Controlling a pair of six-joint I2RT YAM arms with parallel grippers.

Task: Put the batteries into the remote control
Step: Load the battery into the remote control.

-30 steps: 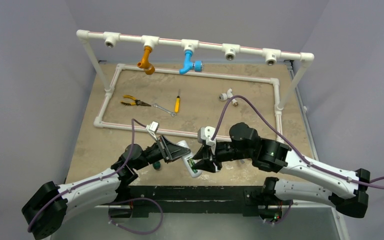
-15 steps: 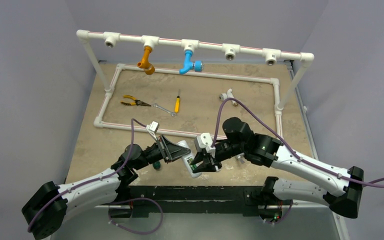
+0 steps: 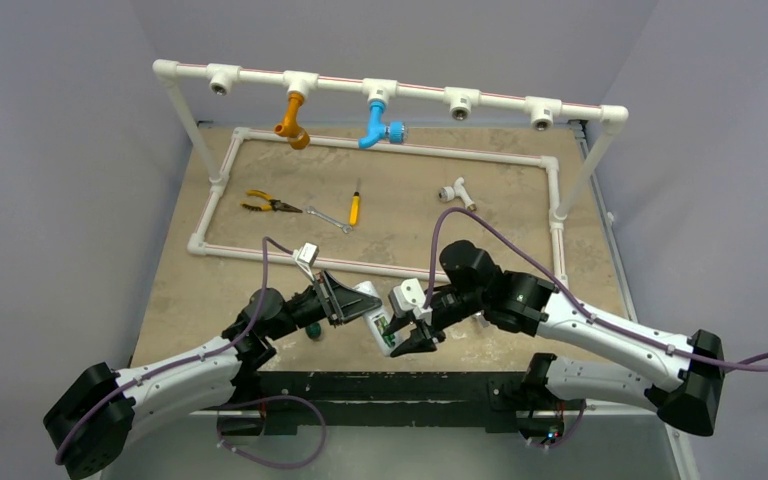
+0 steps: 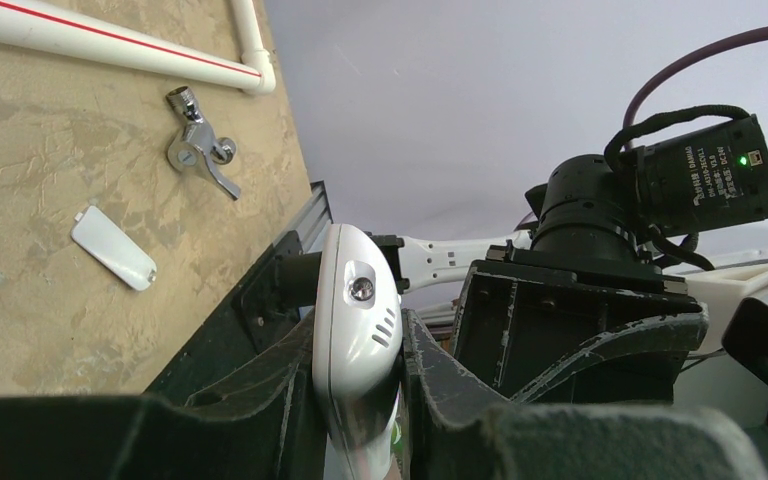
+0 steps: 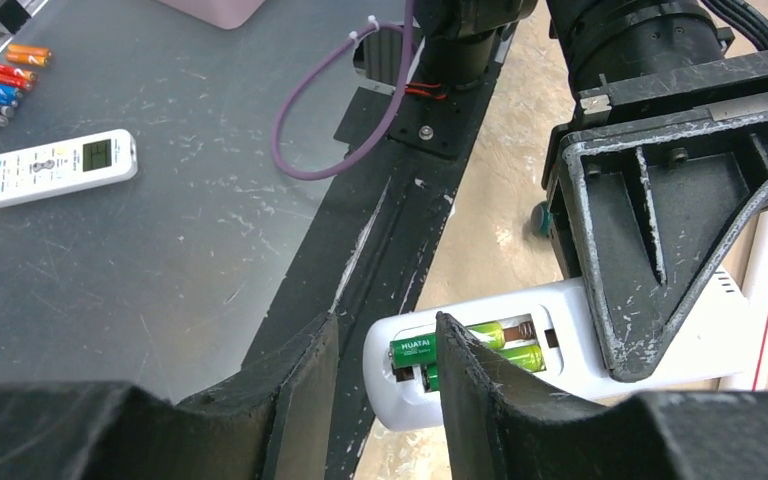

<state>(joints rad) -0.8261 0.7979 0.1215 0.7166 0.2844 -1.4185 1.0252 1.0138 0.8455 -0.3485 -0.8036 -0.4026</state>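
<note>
risk: if right gripper (image 5: 385, 322) presses off-line, one of the batteries (image 5: 508, 358) could pop out & drop past the table (image 5: 505, 170) edge, or the remote control (image 5: 566, 335) could twist in the left gripper (image 4: 358, 325), clamped on its body. right gripper jaws apart, holding nothing, close over the remote's battery end; both batteries lie inside it, fully seated? can't tell.
</note>
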